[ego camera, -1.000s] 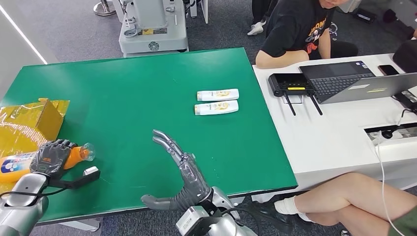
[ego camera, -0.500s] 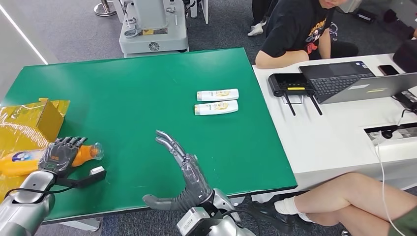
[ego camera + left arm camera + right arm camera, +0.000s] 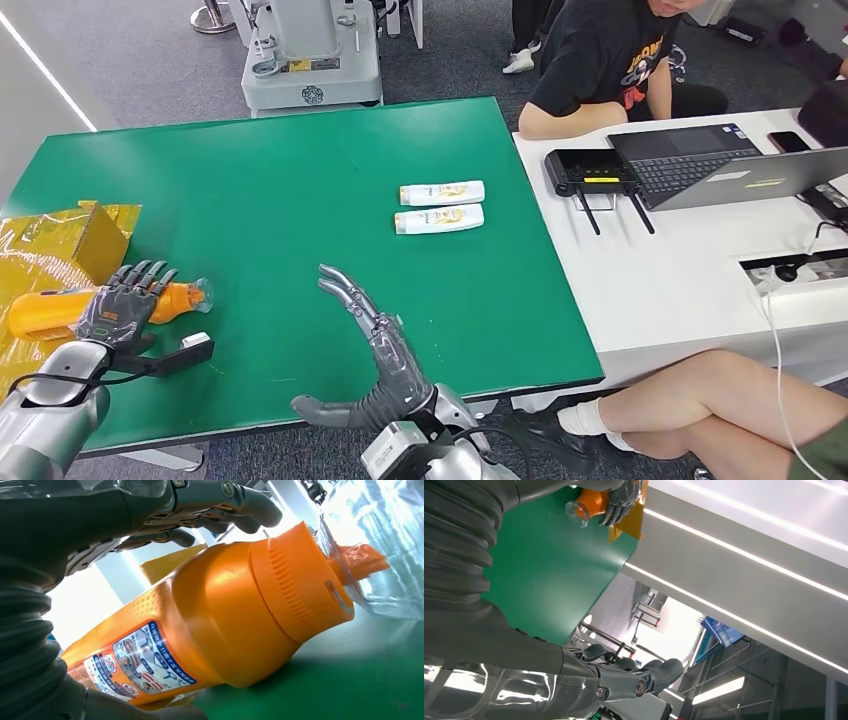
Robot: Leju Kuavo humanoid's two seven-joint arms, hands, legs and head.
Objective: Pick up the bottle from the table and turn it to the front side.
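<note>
An orange bottle (image 3: pixel 45 310) with a clear cap (image 3: pixel 193 295) lies on its side at the left of the green table (image 3: pixel 280 180), its base on yellow wrapping. My left hand (image 3: pixel 125 302) lies over its middle with the fingers stretched out and spread. In the left wrist view the bottle (image 3: pixel 225 630) shows a blue label on its side, and the fingers (image 3: pixel 215 505) stand a little off its surface. My right hand (image 3: pixel 375 345) hovers open over the table's near middle, palm sideways, holding nothing. The right wrist view shows the bottle (image 3: pixel 591 502) far off.
Two white bottles (image 3: pixel 442 193) (image 3: pixel 440 219) lie side by side right of the table's middle. A yellow box (image 3: pixel 60 240) stands at the left edge. A white desk (image 3: pixel 680 270) with laptops adjoins on the right, where people sit. A grey machine (image 3: pixel 310 60) stands beyond the far edge.
My left hand's fingers have uncurled from the orange bottle and spread out. The bottle has shifted slightly away from me, and its blue label has left the head view. The right hand barely moved.
</note>
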